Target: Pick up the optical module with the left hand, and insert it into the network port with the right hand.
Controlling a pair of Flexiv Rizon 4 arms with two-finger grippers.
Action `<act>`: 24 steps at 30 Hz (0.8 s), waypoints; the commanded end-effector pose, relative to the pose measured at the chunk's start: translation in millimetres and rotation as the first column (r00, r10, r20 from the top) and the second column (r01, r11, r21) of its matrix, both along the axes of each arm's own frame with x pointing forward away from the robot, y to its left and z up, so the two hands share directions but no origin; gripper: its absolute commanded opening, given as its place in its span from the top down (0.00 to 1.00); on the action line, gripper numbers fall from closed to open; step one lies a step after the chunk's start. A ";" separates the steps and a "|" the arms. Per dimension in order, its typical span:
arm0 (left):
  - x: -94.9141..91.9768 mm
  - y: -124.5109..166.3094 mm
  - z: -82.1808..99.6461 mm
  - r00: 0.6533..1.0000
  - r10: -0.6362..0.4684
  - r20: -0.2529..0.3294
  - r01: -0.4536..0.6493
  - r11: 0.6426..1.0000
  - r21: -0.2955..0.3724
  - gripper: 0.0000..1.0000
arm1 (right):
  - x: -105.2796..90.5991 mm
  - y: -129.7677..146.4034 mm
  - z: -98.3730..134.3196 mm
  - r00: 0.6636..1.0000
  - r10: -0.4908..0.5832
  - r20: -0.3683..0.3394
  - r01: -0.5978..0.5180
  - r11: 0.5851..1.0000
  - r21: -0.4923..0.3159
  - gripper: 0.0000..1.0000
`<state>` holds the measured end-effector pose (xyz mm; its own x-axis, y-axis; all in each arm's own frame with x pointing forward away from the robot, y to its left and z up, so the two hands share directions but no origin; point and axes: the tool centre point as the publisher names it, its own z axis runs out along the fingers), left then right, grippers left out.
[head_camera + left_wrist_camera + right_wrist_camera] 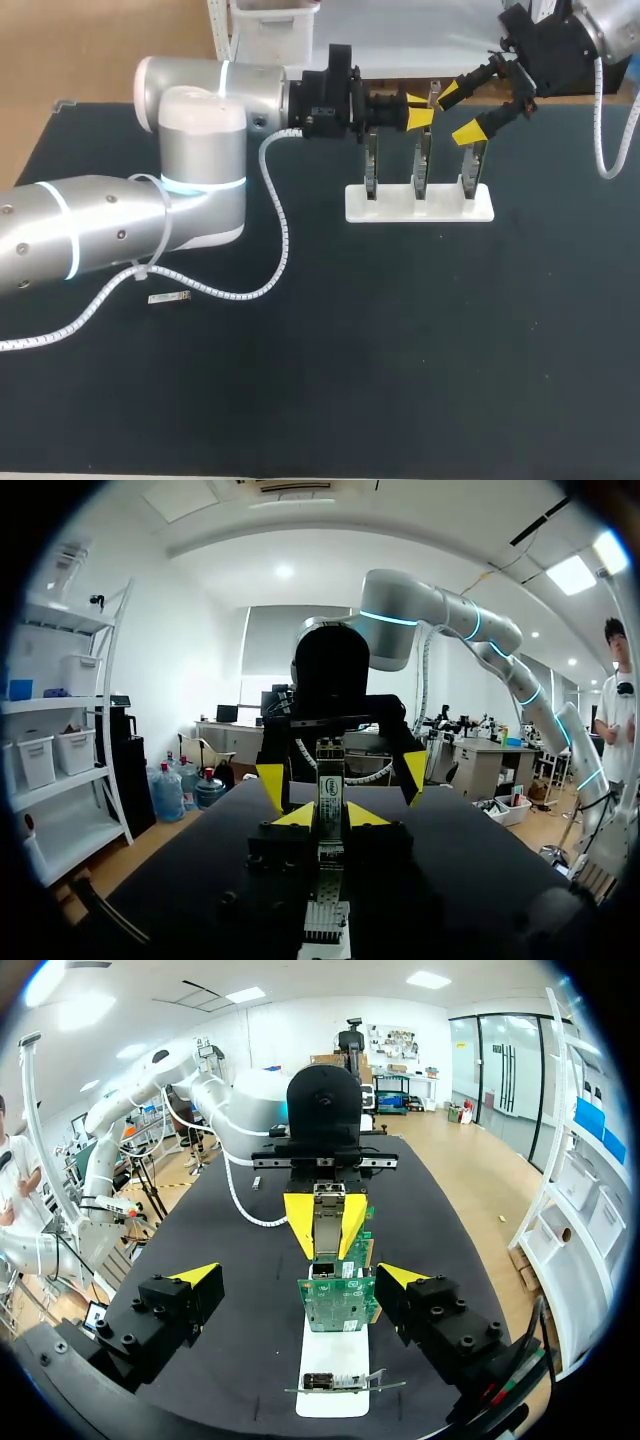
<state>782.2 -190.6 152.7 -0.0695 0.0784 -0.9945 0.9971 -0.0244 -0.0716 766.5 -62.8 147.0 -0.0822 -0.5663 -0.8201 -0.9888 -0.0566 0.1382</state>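
1. Left wrist view: the optical module [329,780], a slim boxy metal bar, is clenched between the yellow tips of the left pincer [330,818] and juts out ahead of them.
2. The right pincer [300,1278] is spread wide, grasping nothing; the module hangs ahead of it, apart from its fingers.
3. Under the module a flat green circuit card [337,1305] stands upright on a white rectangular base [420,208].
4. A small metal bar [170,298] lies on the matte black tabletop [400,350], well behind the left pincer.
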 end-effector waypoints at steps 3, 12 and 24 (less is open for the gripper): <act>-3.9 -1.7 0.2 1.000 0.007 0.008 -0.007 1.000 0.005 1.00 | -2.6 -0.1 0.4 1.000 -0.005 0.004 0.005 1.000 -0.001 0.00; -5.5 -0.6 -0.4 1.000 0.016 0.007 -0.016 1.000 0.006 1.00 | -2.6 -0.1 0.4 1.000 -0.005 0.004 0.005 1.000 -0.001 0.00; -5.8 -1.3 -0.5 1.000 0.015 0.010 -0.015 1.000 0.011 1.00 | -2.6 -0.1 0.4 1.000 -0.005 0.004 0.005 1.000 -0.001 0.00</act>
